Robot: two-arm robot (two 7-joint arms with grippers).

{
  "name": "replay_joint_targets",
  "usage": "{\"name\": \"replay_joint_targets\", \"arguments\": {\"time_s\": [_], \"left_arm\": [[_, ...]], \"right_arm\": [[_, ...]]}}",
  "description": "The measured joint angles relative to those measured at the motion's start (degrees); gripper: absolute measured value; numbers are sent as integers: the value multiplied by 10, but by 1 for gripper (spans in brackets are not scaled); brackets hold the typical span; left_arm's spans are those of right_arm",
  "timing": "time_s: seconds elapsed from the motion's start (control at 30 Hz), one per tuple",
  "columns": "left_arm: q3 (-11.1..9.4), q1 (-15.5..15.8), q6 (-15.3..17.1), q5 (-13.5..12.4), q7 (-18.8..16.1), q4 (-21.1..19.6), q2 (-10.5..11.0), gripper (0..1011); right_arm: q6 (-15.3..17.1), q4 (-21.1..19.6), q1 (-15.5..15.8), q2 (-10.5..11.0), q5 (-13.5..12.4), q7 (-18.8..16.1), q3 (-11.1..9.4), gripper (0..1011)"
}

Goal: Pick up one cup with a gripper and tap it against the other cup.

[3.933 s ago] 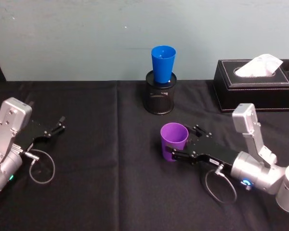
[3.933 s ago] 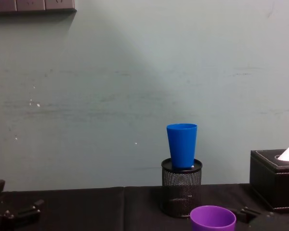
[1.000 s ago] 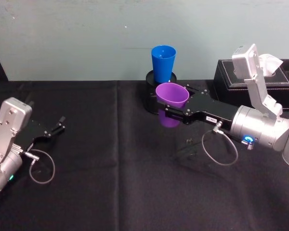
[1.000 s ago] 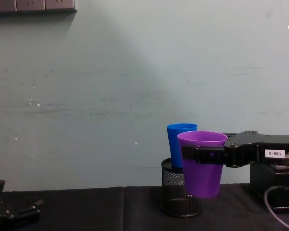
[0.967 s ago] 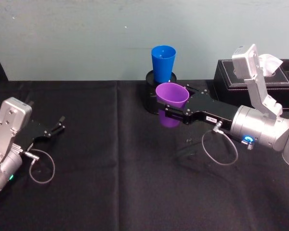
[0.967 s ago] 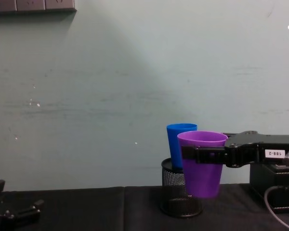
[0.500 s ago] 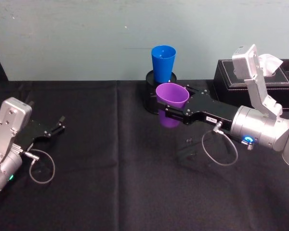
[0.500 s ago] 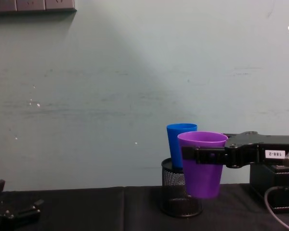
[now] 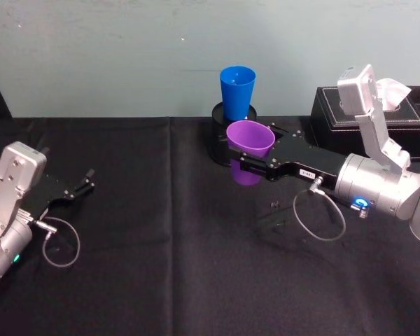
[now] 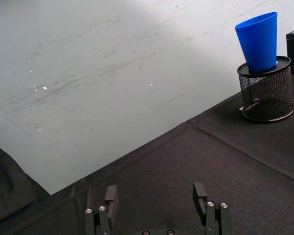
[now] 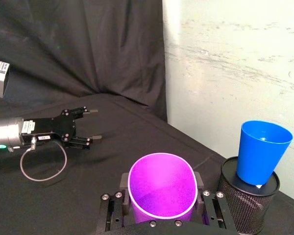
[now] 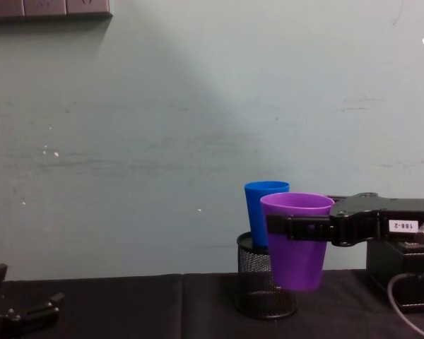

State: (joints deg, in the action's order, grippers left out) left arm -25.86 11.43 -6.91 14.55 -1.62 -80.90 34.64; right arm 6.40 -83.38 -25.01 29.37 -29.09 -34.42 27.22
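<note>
cup 1: smooth tapered purple plastic tumbler (image 9: 250, 140), upright, off the table, near cup 2
right end effector (image 9: 255, 148): slim black clamp gripping it
cup 2: smooth blue plastic tumbler (image 9: 237, 91) on black wire-mesh pot (image 9: 218, 145)
left end effector (image 9: 84, 183): fingers apart, low at left
table (image 9: 161, 266): black cloth
wall (image 9: 112, 49): pale, scuffed
</note>
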Motion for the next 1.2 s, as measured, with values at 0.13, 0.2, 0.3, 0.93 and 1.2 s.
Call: {"name": "replay_joint_targets", "arguments": {"time_s": [0.13,0.2,0.3,0.93,1.2], "left_arm": [[0,0,0,0,0,0,0,1000],[0,0,0,0,0,0,0,1000],[0,0,0,0,0,0,0,1000],[0,0,0,0,0,0,0,1000],[0,0,0,0,0,0,0,1000]], "right_arm": [[0,0,0,0,0,0,0,723],[0,0,0,0,0,0,0,723],[0,0,0,0,0,0,0,723],[0,0,0,0,0,0,0,723],[0,0,0,0,0,0,0,723]]}}
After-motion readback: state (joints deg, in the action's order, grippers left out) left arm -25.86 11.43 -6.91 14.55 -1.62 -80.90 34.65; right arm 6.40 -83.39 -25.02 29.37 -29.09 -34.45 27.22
